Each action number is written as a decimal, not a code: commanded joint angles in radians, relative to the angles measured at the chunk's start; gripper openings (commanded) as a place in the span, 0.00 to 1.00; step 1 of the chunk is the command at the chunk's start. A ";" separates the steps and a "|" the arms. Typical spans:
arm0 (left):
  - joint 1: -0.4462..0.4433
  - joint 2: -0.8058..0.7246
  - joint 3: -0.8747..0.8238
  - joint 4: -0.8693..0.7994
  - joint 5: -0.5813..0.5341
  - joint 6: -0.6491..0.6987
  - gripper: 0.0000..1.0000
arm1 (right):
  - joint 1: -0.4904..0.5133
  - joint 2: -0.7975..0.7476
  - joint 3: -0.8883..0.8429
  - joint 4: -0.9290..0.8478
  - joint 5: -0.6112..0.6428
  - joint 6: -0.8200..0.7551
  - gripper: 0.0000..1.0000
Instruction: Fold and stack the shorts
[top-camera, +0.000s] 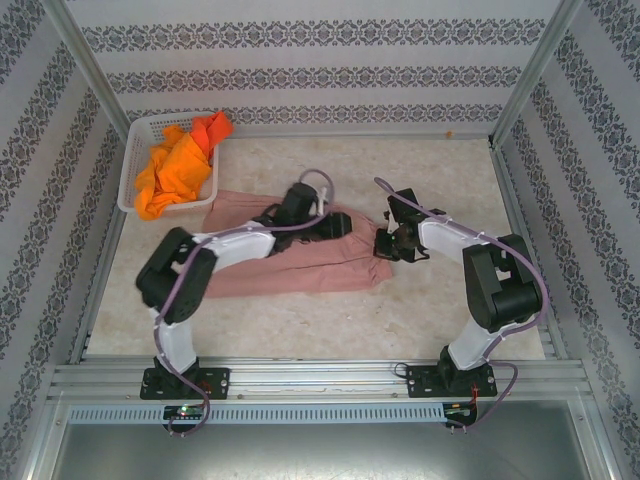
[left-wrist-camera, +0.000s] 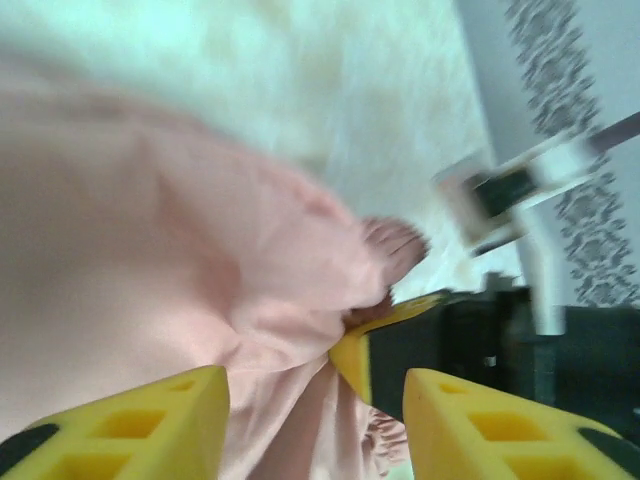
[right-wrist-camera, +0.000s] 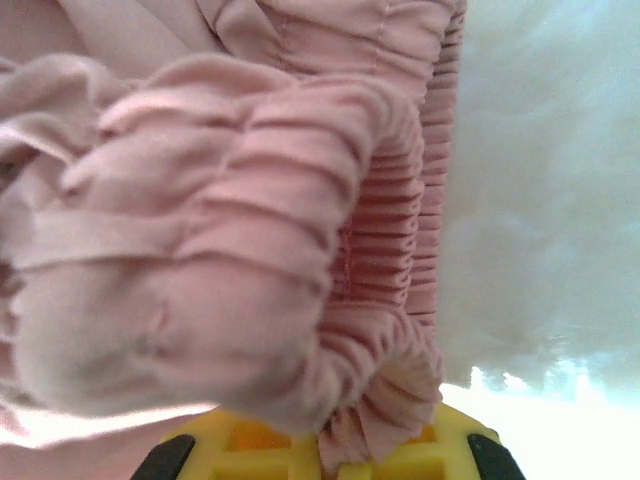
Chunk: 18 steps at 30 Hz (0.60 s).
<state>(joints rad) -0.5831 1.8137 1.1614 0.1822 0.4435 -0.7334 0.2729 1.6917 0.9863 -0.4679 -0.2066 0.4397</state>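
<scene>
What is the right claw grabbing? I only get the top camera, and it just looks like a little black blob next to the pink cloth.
Observer: Its wrist camera shows the right gripper pinching the ruffly elastic waistband of the pink shorts.
Operator: Is the other claw squeezing too?
Observer: No. On its own wrist camera the left gripper has its yellow fingers spread apart, with pink cloth lying between them.
Operator: Can that camera see the right claw?
Observer: Yes, one yellow finger of the right gripper pokes in at the edge of the shorts.
</scene>
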 joint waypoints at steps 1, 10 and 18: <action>0.051 -0.135 -0.053 -0.042 -0.060 0.052 0.62 | 0.002 -0.030 0.069 -0.143 0.143 -0.050 0.00; 0.136 -0.362 -0.241 -0.110 -0.125 0.121 0.89 | -0.080 -0.081 0.275 -0.433 0.380 -0.267 0.00; 0.150 -0.426 -0.320 -0.106 -0.140 0.124 0.93 | -0.135 -0.099 0.475 -0.569 0.656 -0.448 0.00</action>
<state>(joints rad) -0.4431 1.4231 0.8562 0.0830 0.3222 -0.6346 0.1429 1.6238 1.3880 -0.9413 0.2630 0.1017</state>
